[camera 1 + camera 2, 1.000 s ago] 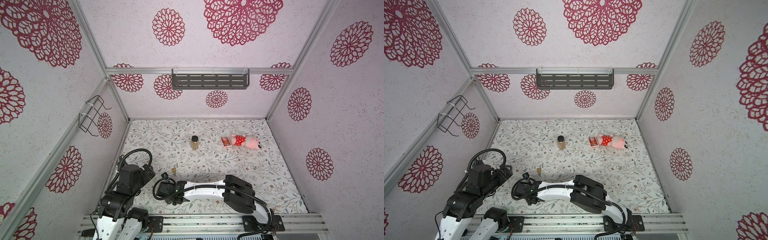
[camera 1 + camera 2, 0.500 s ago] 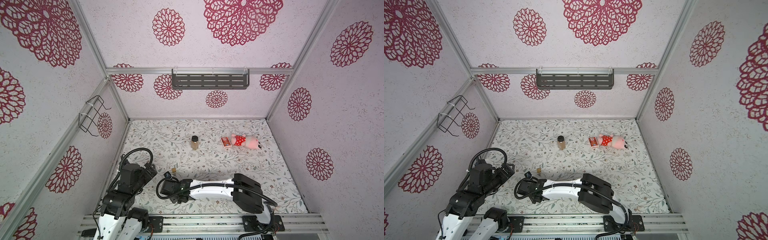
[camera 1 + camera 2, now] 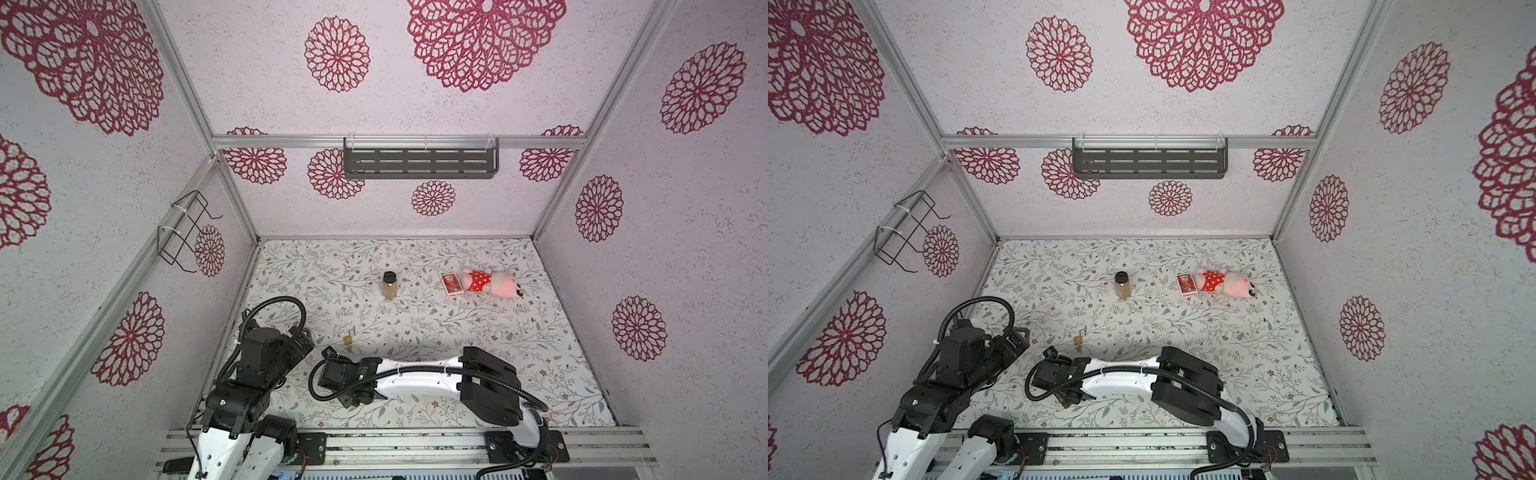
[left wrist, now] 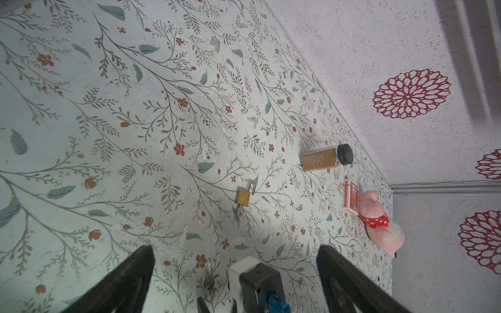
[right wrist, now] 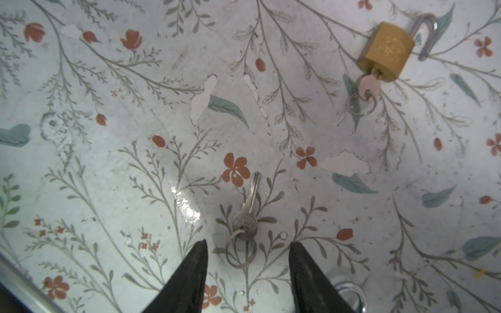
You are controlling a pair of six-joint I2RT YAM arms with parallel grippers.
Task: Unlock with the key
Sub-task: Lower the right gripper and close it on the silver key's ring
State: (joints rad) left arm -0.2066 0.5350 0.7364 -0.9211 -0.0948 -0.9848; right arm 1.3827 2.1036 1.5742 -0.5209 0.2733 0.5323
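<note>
Right elbow has slid a little rightward over the past second, wrist barely shifted; left arm has hardly moved. A brass padlock [image 3: 347, 340] lies flat on the floral tabletop [image 3: 457, 332], seen in both top views [image 3: 1077, 340]. In the right wrist view [image 5: 386, 51] its shackle sits off to one corner of the body and looks sprung open. An inserted key [image 5: 368, 84] with a split ring sticks out of its keyhole. The loose key [image 5: 248, 214] lies near the padlock, on the robot's side of it, flat, blade pointing roughly toward the lock and its ring trailing back. Right gripper [image 5: 248, 244] is low over that ring, jaws apart, one finger on each side of the ring; no contact with it shows. Left gripper [image 4: 235, 248] hovers off to the padlock's left, jaws spread wide, holding nothing. The padlock [image 4: 243, 197] is centred ahead of it, and the right arm's wrist [image 4: 257, 284] shows between its fingers. Beyond the padlock, toward the back wall, a spice jar [image 3: 390, 286] stands upright. Farther right of that lie a card deck [image 3: 451, 284] and a plush pig [image 3: 490, 283], touching each other and well apart from the padlock.
</note>
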